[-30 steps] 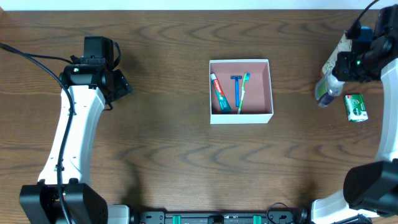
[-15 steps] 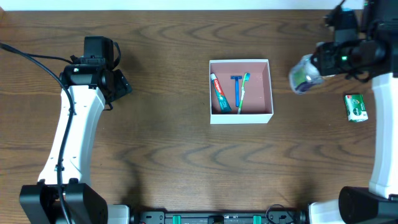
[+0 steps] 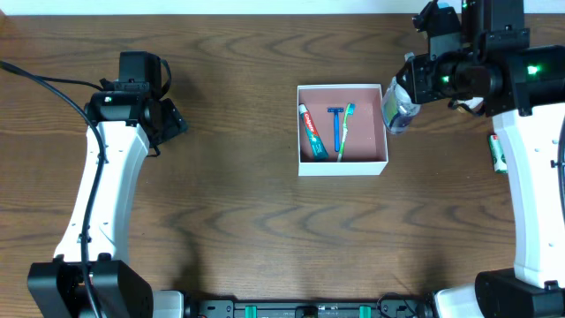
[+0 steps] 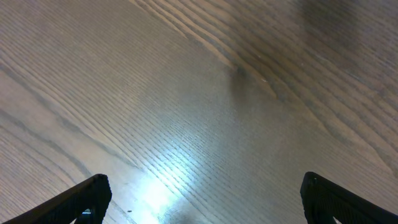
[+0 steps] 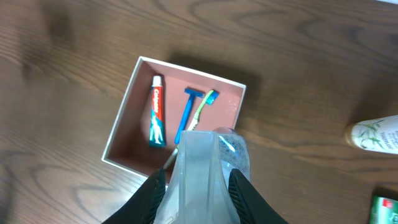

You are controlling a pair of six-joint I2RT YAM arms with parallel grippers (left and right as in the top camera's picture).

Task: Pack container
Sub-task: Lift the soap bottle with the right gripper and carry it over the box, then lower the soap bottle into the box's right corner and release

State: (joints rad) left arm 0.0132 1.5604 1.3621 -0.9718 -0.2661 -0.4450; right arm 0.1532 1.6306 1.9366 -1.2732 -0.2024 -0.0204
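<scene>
The container (image 3: 372, 132), a square white-walled box with a pink-brown floor, sits at the table's middle. Inside lie a toothpaste tube (image 3: 312, 132), a blue razor (image 3: 335, 128) and a green toothbrush (image 3: 346, 131). My right gripper (image 3: 413, 88) is shut on a clear soft plastic bottle (image 3: 398, 108), which hangs over the container's right wall. The right wrist view shows that bottle (image 5: 202, 168) squeezed between the fingers of the gripper (image 5: 199, 193), above the container (image 5: 134, 135). My left gripper (image 3: 172, 119) hovers open far to the left; its wrist view shows the gripper (image 4: 205, 199) over bare wood.
A green box (image 3: 497, 152) lies at the right edge, partly under my right arm, and shows only in part at the bottom-right corner of the right wrist view. A white bottle with leaf print (image 5: 375, 132) lies on the table right of the container.
My right arm has carried the clear bottle leftward from the table's right edge to the container's right wall. The left arm has not moved.
</scene>
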